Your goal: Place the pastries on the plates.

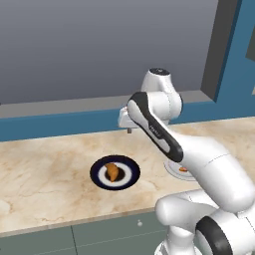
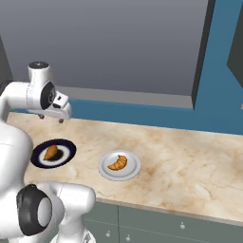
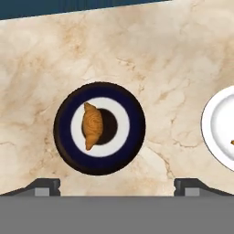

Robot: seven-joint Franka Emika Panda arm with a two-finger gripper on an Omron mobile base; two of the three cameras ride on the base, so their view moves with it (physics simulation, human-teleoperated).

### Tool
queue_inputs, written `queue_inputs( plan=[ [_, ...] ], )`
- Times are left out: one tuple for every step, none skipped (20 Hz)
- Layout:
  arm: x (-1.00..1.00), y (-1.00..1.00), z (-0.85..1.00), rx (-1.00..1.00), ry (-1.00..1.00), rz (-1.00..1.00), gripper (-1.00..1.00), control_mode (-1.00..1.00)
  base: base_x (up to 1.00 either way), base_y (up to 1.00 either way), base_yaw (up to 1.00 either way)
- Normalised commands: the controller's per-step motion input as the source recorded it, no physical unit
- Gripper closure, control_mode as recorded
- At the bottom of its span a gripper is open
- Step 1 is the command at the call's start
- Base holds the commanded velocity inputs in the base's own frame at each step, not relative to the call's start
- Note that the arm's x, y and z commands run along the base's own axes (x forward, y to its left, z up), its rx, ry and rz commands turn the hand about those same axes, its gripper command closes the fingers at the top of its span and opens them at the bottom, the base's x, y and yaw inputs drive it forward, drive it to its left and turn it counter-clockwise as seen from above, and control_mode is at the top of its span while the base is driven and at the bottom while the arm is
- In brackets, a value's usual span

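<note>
**Both croissants on plates, gripper spread wide above the counter**

The gripper (image 3: 117, 185) hangs above the marble counter (image 1: 45, 174) with its jaws spread wide and nothing between them; in the hand view only the two dark fingertips (image 3: 45, 186) show, cut off by the bottom of the picture, one at each side. In the left base view the hand is mostly hidden behind the arm's own forearm, so the fingers are hard to make out there; in the right base view the hand (image 2: 57, 110) hovers over the back of the counter, small and partly in shadow.

The navy plate (image 3: 99, 128) lies directly below the hand, with one croissant (image 3: 92, 124) resting across its white ring and dark centre. The pale plate (image 2: 119, 165) sits just beside it to the right, apart from it, and holds the second croissant (image 2: 117, 163) near its middle. In the left base view the arm covers most of this pale plate, leaving only a rim edge and a sliver of orange; in the hand view it is cut off at the right edge.
</note>
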Motion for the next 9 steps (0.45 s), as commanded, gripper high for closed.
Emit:
queue_inputs(
  plan=[
    [0.00,-0.41,0.56,0.00,-0.25,-0.01,-1.00,-1.00,0.00,0.00,0.00],
    [0.00,-0.37,0.50,0.00,-0.24,-0.01,-1.00,-1.00,0.00,0.00,0.00],
    [0.00,-0.36,0.44,0.00,-0.27,-0.02,-1.00,-1.00,0.00,0.00,0.00],
    [0.08,-0.35,0.34,0.00,-0.28,-0.01,-1.00,-1.00,0.00,0.00,0.00],
    [0.09,-0.31,0.31,0.00,-0.33,0.00,-1.00,-1.00,0.00,0.00,0.00],
    [0.13,-0.34,0.21,0.00,-0.33,0.00,-1.00,-1.00,0.00,0.00,0.00],
    [0.07,-0.36,0.21,0.00,-0.33,0.00,-1.00,-1.00,0.00,0.00,0.00],
    [0.09,-0.38,0.21,0.00,-0.33,-0.01,-1.00,-1.00,0.00,0.00,0.00],
    [0.07,-0.36,0.14,0.00,-0.33,-0.01,-1.00,-1.00,0.00,0.00,0.00]
  ],
)
